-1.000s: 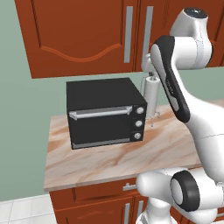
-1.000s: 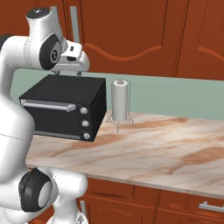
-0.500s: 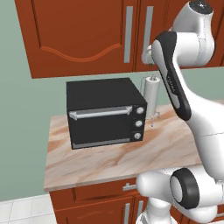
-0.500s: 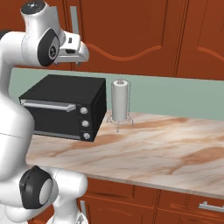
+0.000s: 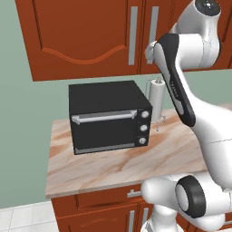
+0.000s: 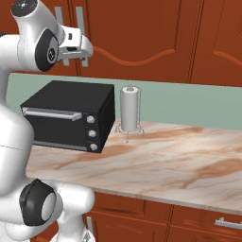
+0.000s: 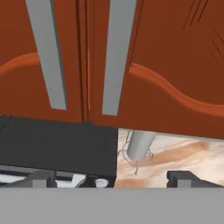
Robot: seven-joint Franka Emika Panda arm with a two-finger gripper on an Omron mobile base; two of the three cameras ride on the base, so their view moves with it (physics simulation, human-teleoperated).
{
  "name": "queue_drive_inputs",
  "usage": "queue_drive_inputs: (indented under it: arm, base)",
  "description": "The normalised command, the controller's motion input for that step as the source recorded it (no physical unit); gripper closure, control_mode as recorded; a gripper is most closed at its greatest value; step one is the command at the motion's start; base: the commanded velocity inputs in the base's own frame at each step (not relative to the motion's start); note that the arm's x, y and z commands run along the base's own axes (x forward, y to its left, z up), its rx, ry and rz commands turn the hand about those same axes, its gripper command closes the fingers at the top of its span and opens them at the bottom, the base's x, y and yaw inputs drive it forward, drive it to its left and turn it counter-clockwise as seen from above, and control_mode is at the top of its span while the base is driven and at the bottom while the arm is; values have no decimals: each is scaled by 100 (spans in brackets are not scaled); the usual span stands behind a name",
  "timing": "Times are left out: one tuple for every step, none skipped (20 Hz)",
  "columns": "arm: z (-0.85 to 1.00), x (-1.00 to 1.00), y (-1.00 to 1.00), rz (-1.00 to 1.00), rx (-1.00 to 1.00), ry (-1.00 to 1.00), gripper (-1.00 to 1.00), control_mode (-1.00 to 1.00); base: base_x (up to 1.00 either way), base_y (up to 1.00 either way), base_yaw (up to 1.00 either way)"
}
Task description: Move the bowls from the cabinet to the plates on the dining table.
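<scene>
Before the closed cabinet point(image 7: 153, 52) doors, the gripper point(image 7: 111, 177) hangs empty, fingers spread wide, lined up on the two handles point(image 7: 114, 57) for opening.

Reddish-brown wall cabinet point(image 5: 86, 36) hangs above the counter, arched-panel doors shut, two vertical grey bar handles point(image 7: 116, 52) flanking the centre seam
</scene>
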Motion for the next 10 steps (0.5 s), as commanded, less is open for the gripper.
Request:
queue_drive_inputs:
  arm:
    - [5,21,11,0,0,-13,-100,-100]
    - [2,23,6,0,0,-12,-100,-100]
    - [0,20,0,0,0,-12,-100,-100]
    - [0,18,1,0,0,-13,-100,-100]
    - [0,21,0,0,1,-11,-100,-100]
    - [0,21,0,0,0,-9,-100,-100]
    - [0,24,0,0,1,-9,-100,-100]
    - [0,24,0,0,0,-9,-100,-100]
    - [0,30,0,0,0,-5,-100,-100]
    - [0,31,0,-1,0,-4,-100,-100]
  base:
    - [0,0,0]
    - [0,0,0]
    - [0,0,0]
    - [0,0,0]
    - [0,0,0]
    - [0,0,0]
    - [0,0,0]
    - [0,0,0]
    - [0,0,0]
    - [0,0,0]
